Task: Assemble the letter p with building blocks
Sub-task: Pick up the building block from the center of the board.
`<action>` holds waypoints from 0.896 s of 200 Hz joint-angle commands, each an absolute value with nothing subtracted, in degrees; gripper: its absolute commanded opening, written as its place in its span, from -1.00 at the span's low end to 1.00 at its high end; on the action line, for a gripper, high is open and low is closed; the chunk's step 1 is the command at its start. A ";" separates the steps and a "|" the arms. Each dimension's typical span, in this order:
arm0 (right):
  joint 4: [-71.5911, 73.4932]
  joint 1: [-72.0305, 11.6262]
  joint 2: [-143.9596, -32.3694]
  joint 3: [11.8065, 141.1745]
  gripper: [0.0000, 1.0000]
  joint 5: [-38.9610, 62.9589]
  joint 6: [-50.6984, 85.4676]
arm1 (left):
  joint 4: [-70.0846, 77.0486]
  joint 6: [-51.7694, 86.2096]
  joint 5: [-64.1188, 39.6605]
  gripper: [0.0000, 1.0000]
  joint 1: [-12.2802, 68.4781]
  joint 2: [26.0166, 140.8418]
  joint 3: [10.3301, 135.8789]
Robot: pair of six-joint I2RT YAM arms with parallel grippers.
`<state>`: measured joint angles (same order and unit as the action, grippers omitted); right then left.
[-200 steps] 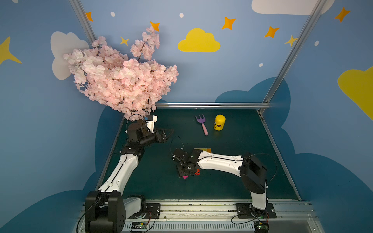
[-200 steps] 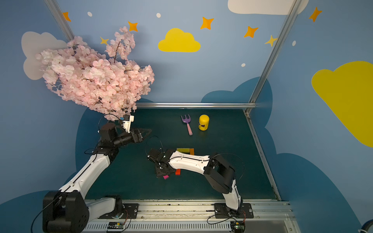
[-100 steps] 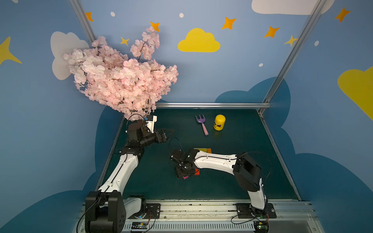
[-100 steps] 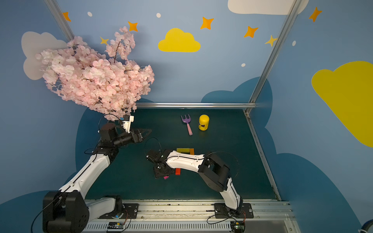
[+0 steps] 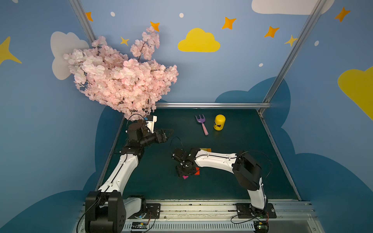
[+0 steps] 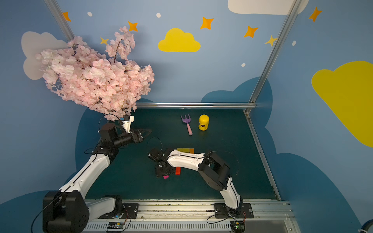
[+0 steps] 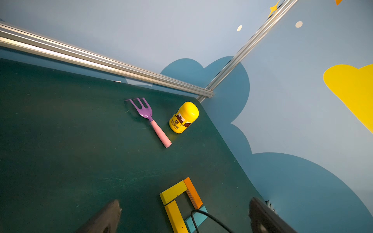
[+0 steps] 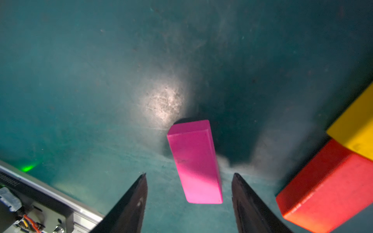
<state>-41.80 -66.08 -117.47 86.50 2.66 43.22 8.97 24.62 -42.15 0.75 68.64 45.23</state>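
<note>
The magenta block [image 8: 194, 161] is the piece in hand. It lies flat on the green table [image 8: 80, 80], just beside the red block [image 8: 327, 191] but apart from it, with bare table between them. It looks like painted wood, so I judge it rigid, light and rather slick. The best hold is probably across its two long side faces near the middle, where a squeeze will not twist it.

The right gripper [image 8: 189, 174] hangs low over it with its jaws parted. One finger stands on each side, with a gap showing on both, so nothing is grasped.

The far end of the red block touches a yellow block [image 8: 355, 129]. That begins the square loop of the letter p, made of two yellow blocks [image 7: 174, 194], an orange block [image 7: 193, 192] and a teal block [image 7: 196, 219]. The loop lies beyond the red block, toward the back rail.

The left gripper [image 7: 184, 200] is spread wide and empty, raised well off to the side of the red block.

Farther behind the red block lie a purple toy rake [image 7: 150, 121] and a yellow jar [image 7: 183, 118].

In both top views the right arm hides most of the loop. Only slivers of the red block [image 5: 197, 171] and the magenta block [image 5: 185, 177] show there. The frame edge cuts off the teal block, and I cannot tell whether the loop's corners meet.
</note>
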 commanded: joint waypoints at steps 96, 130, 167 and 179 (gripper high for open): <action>-46.84 -65.62 -120.78 89.60 -0.19 1.42 42.84 | 8.00 23.20 -41.57 1.00 0.54 68.25 46.42; -48.75 -67.18 -118.30 90.00 -0.39 -2.58 43.52 | 8.00 23.20 -41.57 1.00 0.55 68.22 46.42; -50.34 -68.09 -113.95 89.14 -0.41 -3.95 45.93 | 8.31 23.43 -42.05 1.00 0.53 68.05 46.45; -51.92 -68.35 -112.81 88.70 -0.41 -3.93 47.03 | 8.59 23.76 -42.50 1.00 0.53 68.04 46.50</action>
<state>-47.57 -67.75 -117.23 88.51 -2.13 44.58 8.84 24.21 -41.60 0.75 68.64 45.23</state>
